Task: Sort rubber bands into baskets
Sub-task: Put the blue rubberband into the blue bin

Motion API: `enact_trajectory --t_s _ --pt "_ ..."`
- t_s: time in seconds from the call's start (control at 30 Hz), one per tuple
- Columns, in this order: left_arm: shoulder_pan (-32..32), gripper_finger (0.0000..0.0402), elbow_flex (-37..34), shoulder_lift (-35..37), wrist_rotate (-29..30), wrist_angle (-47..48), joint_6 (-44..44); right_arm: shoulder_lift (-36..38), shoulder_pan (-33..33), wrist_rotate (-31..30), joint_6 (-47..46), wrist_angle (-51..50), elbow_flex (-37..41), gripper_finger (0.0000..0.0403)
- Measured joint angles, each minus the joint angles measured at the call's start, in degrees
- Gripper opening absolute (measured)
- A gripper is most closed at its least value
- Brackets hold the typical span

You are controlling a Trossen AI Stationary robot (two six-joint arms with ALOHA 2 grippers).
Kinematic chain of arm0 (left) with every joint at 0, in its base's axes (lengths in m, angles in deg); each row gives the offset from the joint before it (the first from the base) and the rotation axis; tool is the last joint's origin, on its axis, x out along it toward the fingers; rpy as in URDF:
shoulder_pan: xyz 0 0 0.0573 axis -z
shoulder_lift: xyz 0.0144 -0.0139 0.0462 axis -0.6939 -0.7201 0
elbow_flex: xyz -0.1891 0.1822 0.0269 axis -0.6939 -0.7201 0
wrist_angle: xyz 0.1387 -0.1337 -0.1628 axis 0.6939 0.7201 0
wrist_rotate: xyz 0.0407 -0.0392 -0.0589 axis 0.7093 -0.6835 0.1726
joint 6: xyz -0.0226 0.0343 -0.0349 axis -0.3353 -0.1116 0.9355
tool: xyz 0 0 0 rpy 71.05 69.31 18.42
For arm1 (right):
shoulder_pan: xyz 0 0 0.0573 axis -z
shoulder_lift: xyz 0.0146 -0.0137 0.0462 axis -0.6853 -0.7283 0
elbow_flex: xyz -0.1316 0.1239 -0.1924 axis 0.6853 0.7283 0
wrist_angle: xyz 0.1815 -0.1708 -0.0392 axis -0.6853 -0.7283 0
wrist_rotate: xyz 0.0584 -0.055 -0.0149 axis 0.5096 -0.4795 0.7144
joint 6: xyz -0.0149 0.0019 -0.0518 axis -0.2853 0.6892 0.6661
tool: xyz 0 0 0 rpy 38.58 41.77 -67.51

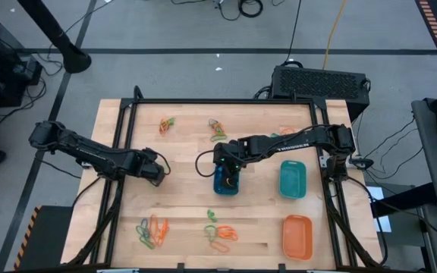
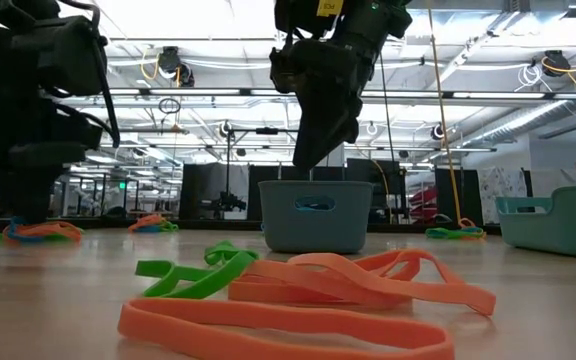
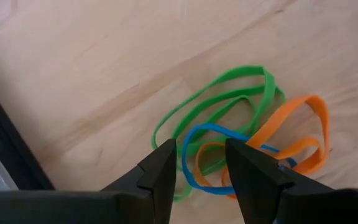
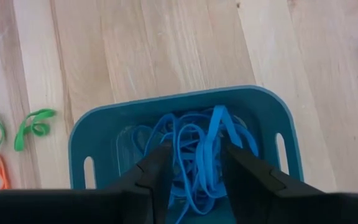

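Note:
My left gripper is open, low over a small pile of green, blue and orange rubber bands that lies on the table; a blue loop lies under the gap between the fingers. In the low view the pile shows beneath this arm. My right gripper is open and points down above the blue basket, which holds many blue bands. A brighter blue strand runs up from between its fingers. My right gripper has the blue strand in the gap between its open fingers, over the blue basket. I cannot tell whether either finger touches it. My left gripper's fingers stand over the pile, and I cannot tell whether they touch it.
The teal basket and the orange basket stand to the right of the blue one. More band piles lie at the far side and the near side. Green bands lie beside the blue basket.

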State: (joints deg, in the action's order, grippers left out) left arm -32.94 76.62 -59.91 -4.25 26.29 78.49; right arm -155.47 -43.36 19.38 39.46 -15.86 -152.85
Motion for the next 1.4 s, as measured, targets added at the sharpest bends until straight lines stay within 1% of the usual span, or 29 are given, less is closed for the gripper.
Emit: enact_trajectory --t_s 0.13,0.23,0.33,0.53,0.57,0.67,0.83,0.97,1.07,1.17,1.3,1.4 --pt "0.0 0.0143 0.0 0.0 0.1 0.0 0.0 0.0 0.0 0.0 0.0 0.0 0.0 0.0125" --pt "0.0 0.0127 0.0 0.0 0.1 0.0 0.0 0.0 0.0 0.0 0.0 0.0 0.0 0.0125" --pt "0.0 0.0095 0.0 0.0 0.1 0.0 -0.1 0.0 0.0 0.0 0.0 0.0 0.0 0.0125" --pt "0.0 0.0017 0.0 0.0 0.2 0.0 -0.6 0.0 0.0 0.0 0.0 0.0 0.0 0.0125" --pt "0.0 0.0010 0.0 0.0 0.2 0.0 -1.2 0.0 0.0 0.0 0.0 0.0 0.0 0.0125" --pt "0.0 0.0008 0.0 0.0 0.2 0.0 -1.3 0.0 0.0 0.4 -1.2 0.0 0.0 0.0125" --pt "0.0 0.0004 0.4 1.0 0.2 0.3 -2.8 0.5 0.0 3.9 -4.5 0.4 0.0 0.0125" --pt "0.4 0.0002 3.0 3.0 0.6 0.2 -4.8 0.9 -0.4 7.9 -6.9 2.1 0.0 0.0125" --pt "1.2 0.0002 6.2 4.9 1.1 -0.5 -7.7 1.4 -1.2 10.7 -7.9 6.6 -0.1 0.0125" --pt "2.7 0.0001 8.7 6.9 0.8 -6.8 -14.2 1.6 -2.5 10.9 -8.6 12.7 0.0 0.0125" --pt "4.7 0.0001 9.8 9.0 -0.4 -21.7 -24.0 1.7 -4.0 10.8 -8.5 25.7 0.0 0.0125" --pt "5.4 0.0001 9.8 9.5 -0.8 -31.9 -27.7 1.7 -4.8 10.6 -7.1 33.9 0.0 0.0125"
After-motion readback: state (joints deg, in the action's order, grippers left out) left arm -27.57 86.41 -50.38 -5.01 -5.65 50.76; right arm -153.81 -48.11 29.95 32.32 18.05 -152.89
